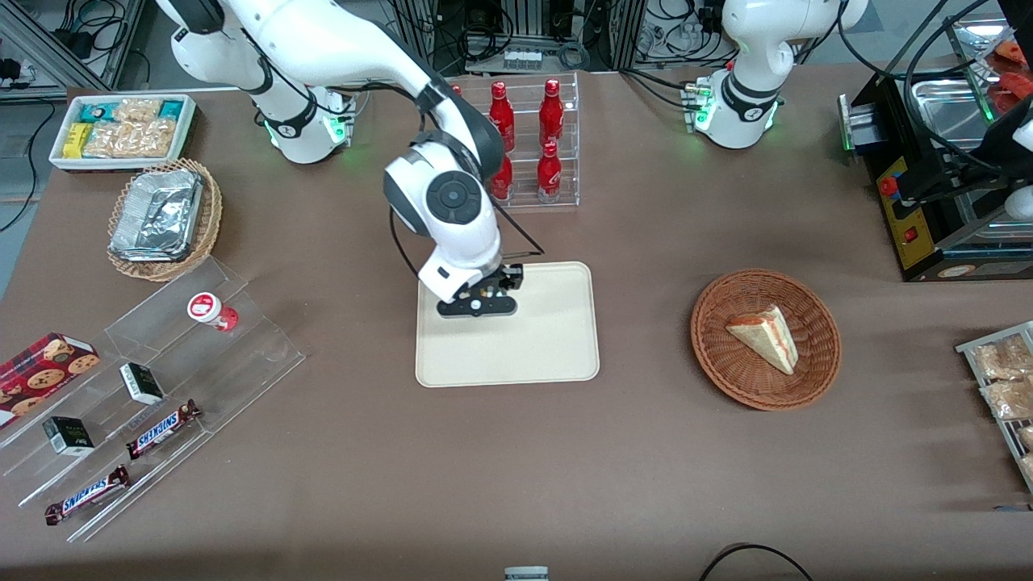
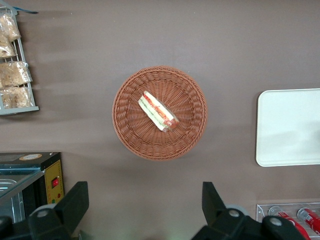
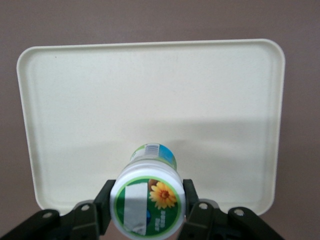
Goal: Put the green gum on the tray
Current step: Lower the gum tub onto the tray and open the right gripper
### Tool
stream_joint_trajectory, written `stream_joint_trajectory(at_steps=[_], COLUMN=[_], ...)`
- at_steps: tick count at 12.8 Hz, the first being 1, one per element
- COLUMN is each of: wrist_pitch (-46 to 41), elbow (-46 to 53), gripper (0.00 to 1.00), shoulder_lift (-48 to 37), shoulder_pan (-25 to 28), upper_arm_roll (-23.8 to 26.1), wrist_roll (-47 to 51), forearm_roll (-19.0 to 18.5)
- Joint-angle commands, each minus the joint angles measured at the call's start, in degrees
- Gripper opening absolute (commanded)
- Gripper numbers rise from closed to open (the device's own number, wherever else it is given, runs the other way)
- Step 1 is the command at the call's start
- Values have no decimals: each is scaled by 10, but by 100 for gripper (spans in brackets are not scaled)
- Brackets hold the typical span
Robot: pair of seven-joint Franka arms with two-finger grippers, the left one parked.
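Green gum point(image 3: 148, 202) sits pinched between the two black fingers point(image 3: 103, 205) of the gripper point(image 1: 478, 305), lid toward the wrist camera, flower mark and green ring on the lid plain to see; green-labelled body pointing down at the tray point(image 3: 150, 100). Bottle hangs over the tray's inner surface, near one long rim; whether its base touches the tray cannot be told. Front view: gripper over the tray point(image 1: 549, 339), at the edge farther from the camera, toward the working arm's end of it; bottle itself hidden under the wrist there. Rest of tray surface bare. Red-lidded gum bottle point(image 1: 211, 311) lies on the clear stepped stand point(image 1: 242, 339) toward the working arm's end of the table, with Snickers bars point(image 1: 161, 428) on lower steps nearer the camera. Wicker basket point(image 1: 815, 355) holding a sandwich wedge point(image 1: 765, 336) lies toward the parked arm's end. Rack of red bottles point(image 1: 550, 113) stands farther from the camera than the tray
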Motion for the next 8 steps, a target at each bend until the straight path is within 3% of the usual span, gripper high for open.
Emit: stream_joint_trajectory(at_steps=[1, 8], wrist_pitch=[26, 83], elbow=[17, -23], gripper=[0, 0], shoulder_lift=[35, 43], shoulder_pan=[18, 26], upper_arm_roll=[-2, -3], wrist_roll=[14, 14], forearm_roll=[2, 0])
